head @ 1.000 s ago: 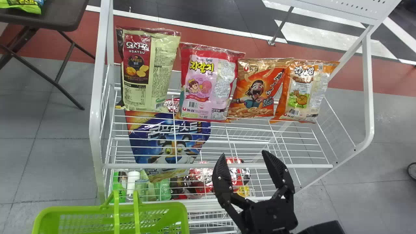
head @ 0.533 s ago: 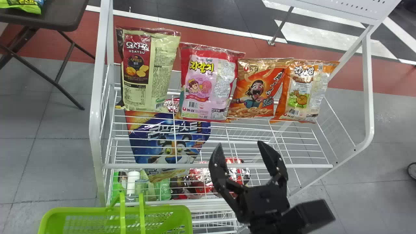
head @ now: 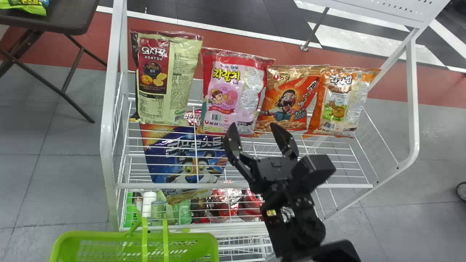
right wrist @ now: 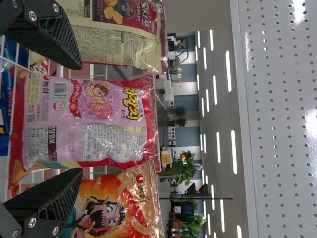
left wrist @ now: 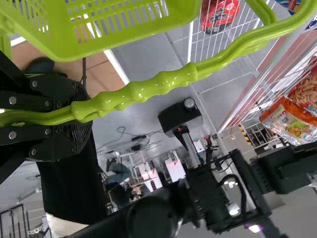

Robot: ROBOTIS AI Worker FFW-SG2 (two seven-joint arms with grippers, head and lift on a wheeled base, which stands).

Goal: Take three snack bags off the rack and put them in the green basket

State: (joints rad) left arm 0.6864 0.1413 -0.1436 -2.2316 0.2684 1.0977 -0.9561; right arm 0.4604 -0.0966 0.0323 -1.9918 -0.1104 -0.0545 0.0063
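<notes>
standing beyond right jaws (parted), pink bag (head: 233,89)

Pink snack bag (head: 233,94) edged in red. Left of it, a cream bag (head: 184,80) with a maroon panel; right of it, an orange bag (head: 287,100); below and left, a blue bag (head: 159,170) and latticed, bright green basket (head: 91,235).

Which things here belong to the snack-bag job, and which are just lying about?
Job:
rack
cream bag, pink bag, red-orange bag, orange-white bag
green basket
left gripper, holding its handles
right gripper, open

Apparently lying about:
blue tiger bag
bottles
red packets
dark table, green packet
</notes>
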